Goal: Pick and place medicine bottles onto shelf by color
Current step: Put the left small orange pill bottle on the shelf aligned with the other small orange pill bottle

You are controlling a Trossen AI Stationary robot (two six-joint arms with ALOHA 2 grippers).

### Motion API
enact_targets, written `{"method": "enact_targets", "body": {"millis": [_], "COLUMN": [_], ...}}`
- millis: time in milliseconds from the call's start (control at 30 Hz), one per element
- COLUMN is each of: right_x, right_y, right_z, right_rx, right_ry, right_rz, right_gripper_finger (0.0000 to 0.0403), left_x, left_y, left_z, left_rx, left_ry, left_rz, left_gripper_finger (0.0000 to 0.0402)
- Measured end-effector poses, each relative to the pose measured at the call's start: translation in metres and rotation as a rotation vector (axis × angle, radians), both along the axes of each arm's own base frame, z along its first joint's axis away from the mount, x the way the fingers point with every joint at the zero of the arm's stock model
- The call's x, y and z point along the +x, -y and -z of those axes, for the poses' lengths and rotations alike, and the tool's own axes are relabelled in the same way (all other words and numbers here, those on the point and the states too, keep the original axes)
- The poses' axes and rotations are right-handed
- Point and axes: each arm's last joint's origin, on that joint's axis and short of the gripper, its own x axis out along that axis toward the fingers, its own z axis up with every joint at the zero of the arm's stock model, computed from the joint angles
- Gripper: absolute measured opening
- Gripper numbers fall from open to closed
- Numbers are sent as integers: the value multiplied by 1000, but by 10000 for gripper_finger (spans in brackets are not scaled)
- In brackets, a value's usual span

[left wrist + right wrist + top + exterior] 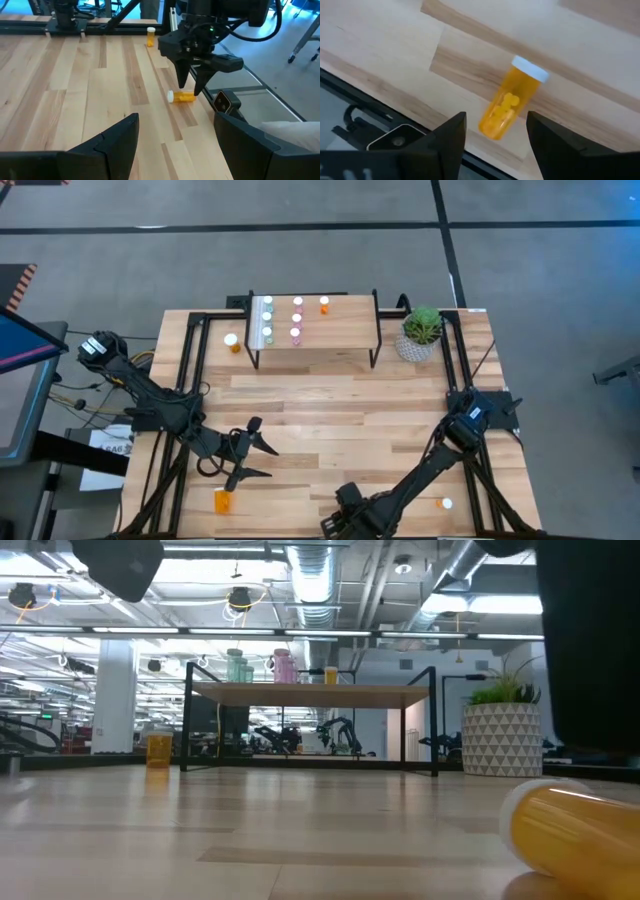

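Fingers spread, the right gripper [495, 137] hangs over an orange bottle [512, 102] lying on its side near the table's [330, 420] front edge, not gripping it. Off to the left, the left gripper [258, 458] waits open, holding nothing.

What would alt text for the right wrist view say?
An orange bottle with a white cap lies on its side on the wooden table near its edge, yellow pills visible inside. The right gripper hangs just above it, open, its dark fingers on either side of the bottle's base end.
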Motion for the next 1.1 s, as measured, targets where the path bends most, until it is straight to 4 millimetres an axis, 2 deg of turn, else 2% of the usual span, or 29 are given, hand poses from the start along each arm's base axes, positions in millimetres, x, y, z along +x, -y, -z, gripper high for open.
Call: {"method": "enact_targets", "body": {"millis": [233, 600, 833, 1100], "right_x": [1, 0, 1, 0], "right_y": [0, -1, -1, -1], "right_z": [13, 15, 15, 15], "right_rx": [20, 10, -4, -15], "right_ry": [-59, -58, -47, -55], "right_rz": [8, -47, -124, -135], "right_gripper_finger": [223, 218, 178, 121], "left_x": [0, 0, 0, 0], "left_y": [0, 0, 0, -1], "left_z": [0, 1, 0, 0], "left_rx": [1, 4, 1, 2], "left_ry": [-1, -4, -3, 5], "left_rz": [0, 0, 0, -24], "left_gripper_finger": [245, 245, 245, 245]}}
